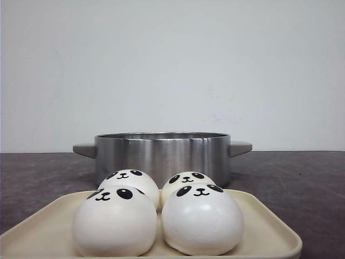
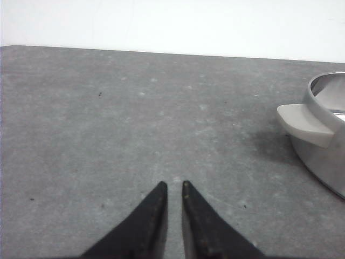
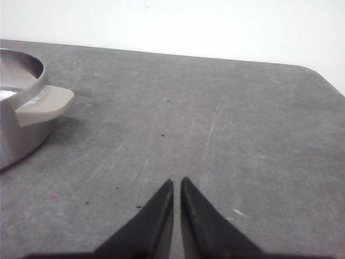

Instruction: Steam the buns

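Observation:
Several white panda-face buns sit on a cream tray (image 1: pixel 269 232) at the front of the front view: front left bun (image 1: pixel 115 221), front right bun (image 1: pixel 202 218), back left bun (image 1: pixel 129 181), back right bun (image 1: pixel 186 181). Behind them stands a steel pot (image 1: pixel 161 154) with grey handles. My left gripper (image 2: pixel 173 186) is shut and empty over bare table, left of the pot (image 2: pixel 326 135). My right gripper (image 3: pixel 177 182) is shut and empty over bare table, right of the pot (image 3: pixel 19 113). Neither gripper shows in the front view.
The grey tabletop (image 1: pixel 302 178) runs back to a white wall. The pot's left handle (image 2: pixel 304 124) and right handle (image 3: pixel 46 103) stick out sideways. The table's rounded far right corner (image 3: pixel 318 73) shows in the right wrist view.

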Tool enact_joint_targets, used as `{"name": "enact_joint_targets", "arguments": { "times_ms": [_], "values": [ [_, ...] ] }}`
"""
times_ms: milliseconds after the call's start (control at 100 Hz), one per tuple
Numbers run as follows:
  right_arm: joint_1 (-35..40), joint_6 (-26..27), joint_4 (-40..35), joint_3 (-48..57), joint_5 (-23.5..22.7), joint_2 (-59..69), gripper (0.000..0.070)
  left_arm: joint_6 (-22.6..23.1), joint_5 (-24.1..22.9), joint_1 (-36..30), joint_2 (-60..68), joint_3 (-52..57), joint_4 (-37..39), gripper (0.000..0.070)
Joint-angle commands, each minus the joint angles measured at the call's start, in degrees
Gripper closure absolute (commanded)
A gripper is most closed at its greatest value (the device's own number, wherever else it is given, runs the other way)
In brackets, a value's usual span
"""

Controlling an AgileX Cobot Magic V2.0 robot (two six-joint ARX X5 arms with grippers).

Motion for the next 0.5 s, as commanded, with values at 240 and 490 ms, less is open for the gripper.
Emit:
{"name": "enact_joint_targets", "arguments": {
  "times_ms": [240, 490],
  "values": [
    [-0.02, -0.15, 0.52, -0.15, -0.2, 0.0, 0.0684, -0.09, 0.17, 0.02, -0.04, -1.05, -0.15, 0.07],
    [-0.02, 12.46, 6.21, -0.11, -1.49, 0.0, 0.0684, -10.01, 3.13, 0.0, -0.04, -0.79, -0.2, 0.07]
  ]
}}
